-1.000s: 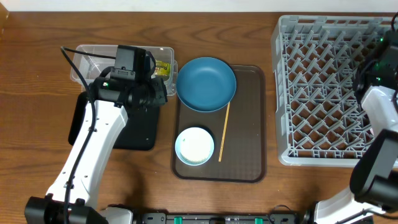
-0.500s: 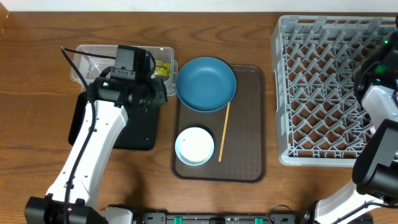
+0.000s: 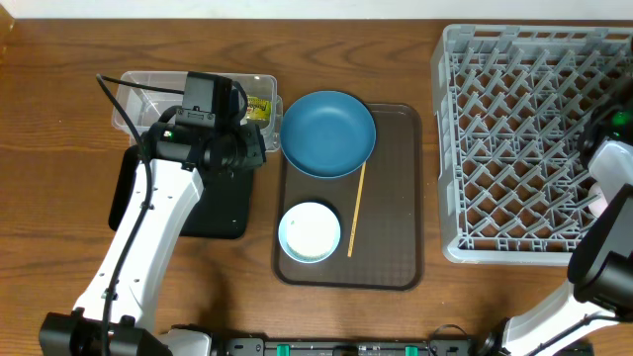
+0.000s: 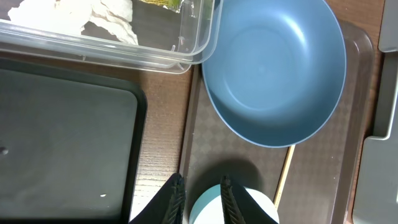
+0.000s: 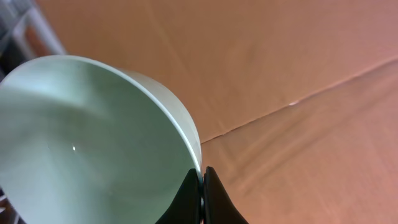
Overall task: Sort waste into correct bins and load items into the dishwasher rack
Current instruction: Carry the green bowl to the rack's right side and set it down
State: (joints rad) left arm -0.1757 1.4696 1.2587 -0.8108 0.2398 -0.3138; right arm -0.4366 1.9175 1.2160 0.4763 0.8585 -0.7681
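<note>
My left gripper point(image 4: 202, 200) hangs narrowly open above the brown tray's left edge, nothing between its fingers. Below it sits a small pale mint-white bowl point(image 4: 249, 210) point(image 3: 310, 231), with the large dark blue bowl point(image 3: 327, 133) beyond it and the thin yellow stick point(image 3: 356, 212) to its right. The clear tub point(image 3: 138, 99) holds the crumpled white tissue point(image 4: 106, 18) and the yellow-green wrapper point(image 3: 259, 107). The black tray point(image 3: 223, 213) lies in front of the tub. My right gripper point(image 5: 203, 186) is shut on the rim of a second mint-white bowl point(image 5: 93, 143), by the grey rack point(image 3: 514, 138).
The brown serving tray point(image 3: 396, 247) lies between the bins and the rack. The right arm point(image 3: 613, 198) stands at the table's far right edge, partly out of the overhead view. Bare wooden table surrounds everything.
The right arm has drifted slightly rightward and down at the edge of the overhead view. The left arm has not moved.
</note>
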